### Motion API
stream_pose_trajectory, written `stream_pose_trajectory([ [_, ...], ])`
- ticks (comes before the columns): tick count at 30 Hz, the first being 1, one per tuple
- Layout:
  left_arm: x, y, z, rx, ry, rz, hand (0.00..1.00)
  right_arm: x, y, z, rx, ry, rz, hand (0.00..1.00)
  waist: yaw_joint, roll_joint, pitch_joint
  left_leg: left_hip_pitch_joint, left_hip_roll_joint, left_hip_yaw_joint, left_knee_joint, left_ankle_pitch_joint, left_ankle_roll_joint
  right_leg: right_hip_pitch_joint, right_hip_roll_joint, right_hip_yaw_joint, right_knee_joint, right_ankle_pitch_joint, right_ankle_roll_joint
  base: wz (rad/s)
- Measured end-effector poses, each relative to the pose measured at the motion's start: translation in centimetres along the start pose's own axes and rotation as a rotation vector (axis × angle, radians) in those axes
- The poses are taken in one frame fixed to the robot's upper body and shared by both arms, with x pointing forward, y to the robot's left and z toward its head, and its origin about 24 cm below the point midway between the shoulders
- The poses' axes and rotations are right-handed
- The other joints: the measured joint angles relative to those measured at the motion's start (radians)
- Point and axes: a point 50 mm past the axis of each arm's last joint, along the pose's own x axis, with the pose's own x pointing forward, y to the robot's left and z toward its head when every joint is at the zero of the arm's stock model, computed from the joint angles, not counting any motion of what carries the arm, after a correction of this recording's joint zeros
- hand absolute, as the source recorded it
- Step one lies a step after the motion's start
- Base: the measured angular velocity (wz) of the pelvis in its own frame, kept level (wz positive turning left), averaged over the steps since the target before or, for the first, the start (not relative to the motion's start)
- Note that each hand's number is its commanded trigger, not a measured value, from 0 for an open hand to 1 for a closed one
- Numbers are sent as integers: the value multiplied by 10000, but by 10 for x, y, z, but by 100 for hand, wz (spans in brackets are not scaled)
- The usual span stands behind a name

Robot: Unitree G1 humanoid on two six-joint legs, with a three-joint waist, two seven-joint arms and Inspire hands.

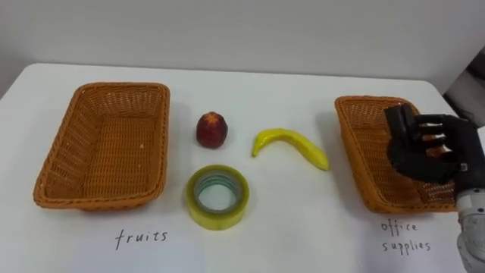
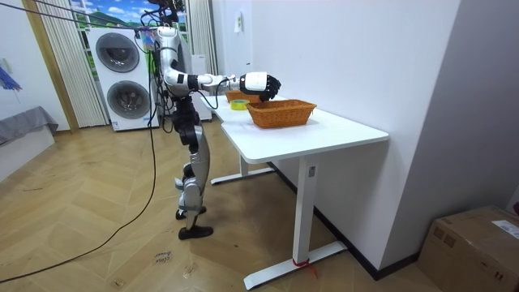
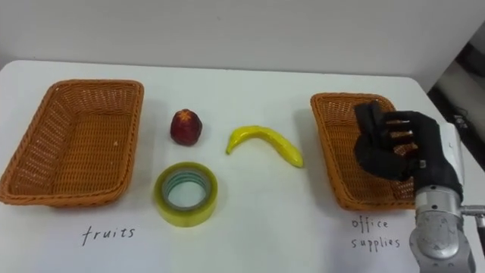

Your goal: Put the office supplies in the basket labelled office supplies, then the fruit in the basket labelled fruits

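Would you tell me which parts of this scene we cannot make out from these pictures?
Eye views: the right hand covers part of the right basket; anything beneath is hidden.
Room view: the banana, red fruit and tape roll lie beyond that basket, largely hidden and too small to tell apart.
The hand likely holds something; what it is cannot be told.

Both baskets are woven wicker, rough and ribbed w/ a slight sheen: left basket [image 1: 98,202] at the table [image 1: 288,220] left edge, right basket [image 1: 350,152] at the right edge. Table top: white, smooth, matt. Tape roll [image 1: 217,218]: glossy, see-through yellow-green plastic. Banana [image 1: 292,142]: smooth skin, faint shine. Red fruit [image 1: 212,130]: dull skin. My right hand [image 1: 428,148]: matt black plastic, silver-grey metal wrist.
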Motion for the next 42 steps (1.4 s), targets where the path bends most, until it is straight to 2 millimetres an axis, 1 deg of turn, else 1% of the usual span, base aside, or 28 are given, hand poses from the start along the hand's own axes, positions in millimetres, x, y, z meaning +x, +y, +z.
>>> stream_pose_trajectory([
  [1, 0, 0, 0, 1, 0, -30, 0, 0, 0, 0, -91, -12, 93, 61, -3, -10, 6, -2, 0, 0, 2, 0, 0, -1, -1, -2, -3, 0, 0, 0],
  [3, 0, 0, 0, -1, -5, -66, 0, 0, 1, 0, -273, -33, 230, 52, -5, -33, -2, -4, 0, 0, 5, 0, 0, -2, -3, -3, -4, 0, 1, 0],
  [4, 0, 0, 0, -6, -11, -81, 0, 0, 1, 0, -328, -37, 293, 18, -6, -33, -1, -6, 0, 0, 9, 0, 0, -1, -3, -3, -4, -1, 1, 0],
  [5, 0, 0, 0, -11, -10, -85, 0, 0, 2, 0, -329, -36, 332, 13, -8, -34, -1, -6, 0, 0, 11, 0, 0, -1, -5, -2, -4, -1, 1, 0],
  [6, 0, 0, 0, -9, -13, -81, 0, 0, 2, 0, -330, -27, 413, 2, -10, -36, -3, -7, 1, 0, 22, 0, 0, 1, -7, -1, -4, -1, 1, 0],
  [8, 0, 0, 1, -12, -24, -78, 0, 0, 2, -1, -339, 36, 514, 0, -12, -36, -3, -13, 2, 0, 45, 0, 0, 4, -11, 0, -3, -1, 1, 0],
  [42, 1, 2, 4, -31, -129, -108, 0, 0, 5, -2, -374, 172, 1006, 0, -38, -28, -3, 38, 9, 1, 59, 0, 0, 1, -13, 6, 1, -6, -5, 0],
])
